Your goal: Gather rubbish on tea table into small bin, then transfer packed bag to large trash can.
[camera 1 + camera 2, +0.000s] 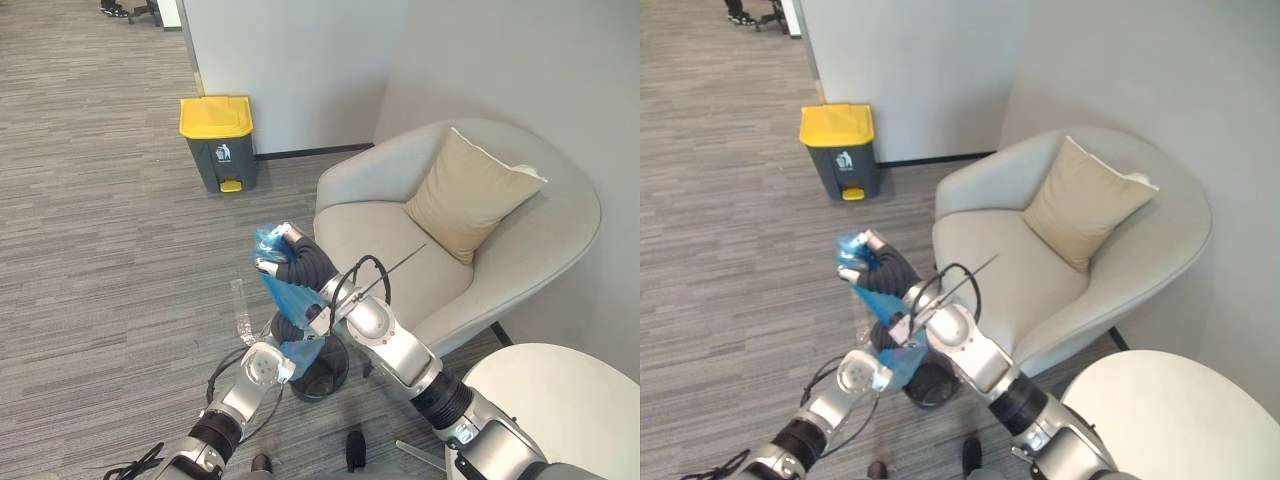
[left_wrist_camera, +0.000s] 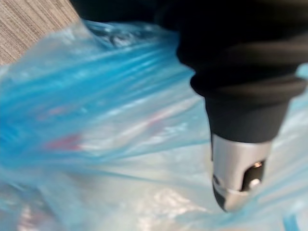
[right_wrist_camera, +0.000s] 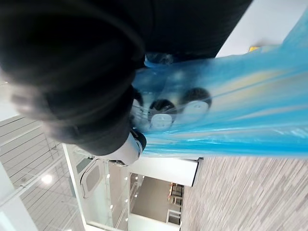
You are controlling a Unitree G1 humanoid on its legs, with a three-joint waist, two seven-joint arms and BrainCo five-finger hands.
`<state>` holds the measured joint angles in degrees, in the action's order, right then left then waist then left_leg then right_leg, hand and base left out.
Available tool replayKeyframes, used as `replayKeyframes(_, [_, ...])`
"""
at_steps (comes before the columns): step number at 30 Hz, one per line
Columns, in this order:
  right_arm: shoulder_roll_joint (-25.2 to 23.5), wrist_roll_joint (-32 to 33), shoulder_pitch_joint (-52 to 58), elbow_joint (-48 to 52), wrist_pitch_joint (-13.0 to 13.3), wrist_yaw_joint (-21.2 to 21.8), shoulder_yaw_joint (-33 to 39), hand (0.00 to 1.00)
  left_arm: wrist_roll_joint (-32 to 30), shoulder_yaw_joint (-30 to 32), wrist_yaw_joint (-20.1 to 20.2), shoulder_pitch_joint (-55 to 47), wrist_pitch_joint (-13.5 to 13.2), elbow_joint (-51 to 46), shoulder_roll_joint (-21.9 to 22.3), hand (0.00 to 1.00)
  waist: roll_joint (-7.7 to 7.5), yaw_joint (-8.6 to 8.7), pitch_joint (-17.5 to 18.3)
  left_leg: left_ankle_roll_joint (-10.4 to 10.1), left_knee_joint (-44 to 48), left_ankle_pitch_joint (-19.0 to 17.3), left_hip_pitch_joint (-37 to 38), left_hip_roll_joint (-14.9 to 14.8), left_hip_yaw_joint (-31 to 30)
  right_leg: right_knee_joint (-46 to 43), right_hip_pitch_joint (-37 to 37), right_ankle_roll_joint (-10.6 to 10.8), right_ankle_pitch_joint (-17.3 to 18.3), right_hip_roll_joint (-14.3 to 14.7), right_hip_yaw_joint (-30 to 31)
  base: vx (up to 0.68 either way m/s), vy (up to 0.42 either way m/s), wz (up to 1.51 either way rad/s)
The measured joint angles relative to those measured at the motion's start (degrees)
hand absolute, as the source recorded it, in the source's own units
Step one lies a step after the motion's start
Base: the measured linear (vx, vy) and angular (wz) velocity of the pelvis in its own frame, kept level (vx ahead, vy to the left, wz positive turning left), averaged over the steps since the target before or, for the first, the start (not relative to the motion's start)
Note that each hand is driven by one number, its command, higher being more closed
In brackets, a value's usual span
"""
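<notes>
My right hand (image 1: pixel 298 258) is shut on the gathered top of a blue plastic bag (image 1: pixel 283 290) and holds it up above the small black bin (image 1: pixel 326 378) on the carpet. In the right wrist view its dark fingertips (image 3: pixel 162 107) are curled into the blue film (image 3: pixel 240 120). My left hand (image 1: pixel 263 367) is low at the bag's bottom, by the bin's rim. The left wrist view has one silver finger (image 2: pixel 236 173) lying against the bag (image 2: pixel 96 120); the other fingers are hidden. The large grey trash can (image 1: pixel 218 140) with a yellow lid stands by the far wall.
A light grey armchair (image 1: pixel 400 230) with a beige cushion (image 1: pixel 470 192) is right beside the bin. A white round table (image 1: pixel 570 410) fills the lower right. A clear plastic item (image 1: pixel 240 312) lies on the carpet left of the bag. Open carpet leads to the trash can.
</notes>
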<state>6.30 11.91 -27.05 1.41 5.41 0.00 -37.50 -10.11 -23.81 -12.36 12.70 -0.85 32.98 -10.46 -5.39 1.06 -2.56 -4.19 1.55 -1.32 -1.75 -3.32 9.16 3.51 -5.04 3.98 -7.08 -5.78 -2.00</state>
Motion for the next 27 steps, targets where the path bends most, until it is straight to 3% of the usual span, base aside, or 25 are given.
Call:
replayKeyframes(8, [-2.31,4.42,-1.82,0.0,0.05,0.01,-3.42,1.0,-2.61,-0.31,-4.12,1.15,0.96,0.23,0.24,0.0,-0.21,0.03,0.14,-0.01,-0.5,0.01,0.74,-0.07,0.79,-0.04,0.04,-0.02,0.0,0.16,0.75,0.0,-0.001,-0.05])
replayKeyframes(9, [-2.62,4.47,-1.82,0.0,0.07,0.02,-3.87,1.0,-3.27,-0.13,-4.7,1.62,1.42,0.35,0.41,1.0,-0.21,0.04,0.14,-0.01,-0.51,0.0,0.75,-0.06,0.8,-0.05,0.04,-0.02,0.0,0.16,0.76,0.0,0.0,0.0])
replayKeyframes(15, [-4.08,6.6,-1.64,0.0,0.68,0.02,-5.36,1.0,-5.64,3.69,-8.83,2.46,3.72,0.55,1.15,1.0,-0.22,0.83,0.15,-0.01,-0.54,0.0,0.85,-0.07,0.9,-0.07,0.04,-0.04,0.01,0.17,0.85,0.0,0.0,0.0])
replayKeyframes(27, [-4.32,8.61,4.79,2.21,1.37,0.85,-5.67,1.0,-3.2,7.13,-8.84,2.5,4.09,1.61,1.62,1.0,-0.22,1.45,0.15,-0.15,-0.55,-0.17,1.11,-0.11,1.34,-0.02,0.02,-0.06,0.03,0.25,1.32,0.0,0.0,-0.01])
